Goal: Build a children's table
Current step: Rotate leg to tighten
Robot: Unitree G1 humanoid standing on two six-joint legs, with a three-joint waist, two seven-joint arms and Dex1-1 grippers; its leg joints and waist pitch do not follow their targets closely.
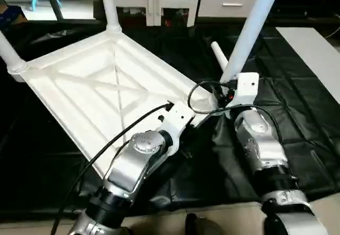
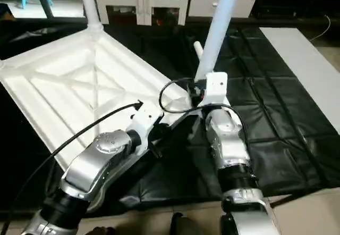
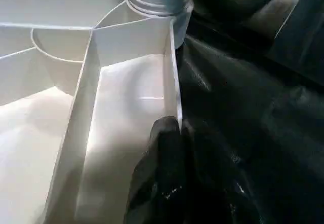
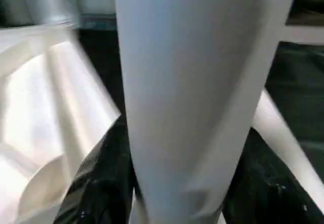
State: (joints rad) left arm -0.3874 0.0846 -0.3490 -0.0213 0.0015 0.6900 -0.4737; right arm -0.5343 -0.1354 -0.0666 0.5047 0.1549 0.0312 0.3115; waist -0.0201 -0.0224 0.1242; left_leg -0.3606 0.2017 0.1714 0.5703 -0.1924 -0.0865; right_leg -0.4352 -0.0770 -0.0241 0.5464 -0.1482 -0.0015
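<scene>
The white plastic tabletop (image 1: 106, 94) is laid upside down on the black-draped work table (image 1: 297, 112), its X-ribbed underside turned up. 3 white tube legs are seen standing in corner sockets: 1 at the far corner (image 1: 108, 3), 1 at the left corner (image 1: 9, 54), and 1 at the near right corner (image 1: 249, 30), leaning toward the right. A 4th tube leg (image 1: 219, 54) is seen lying on the black cover just behind that leaning leg.

The left gripper (image 3: 174, 133) is closed on the rim of the tabletop near the right corner socket (image 3: 152, 1), with 1 black finger (image 3: 162, 148) inside the wall and the other outside it. The right gripper (image 4: 177, 193) is set around the lower part of the leaning leg, its black fingers (image 4: 101, 173) placed on either side of the tube, about half open and pressed against it.
</scene>
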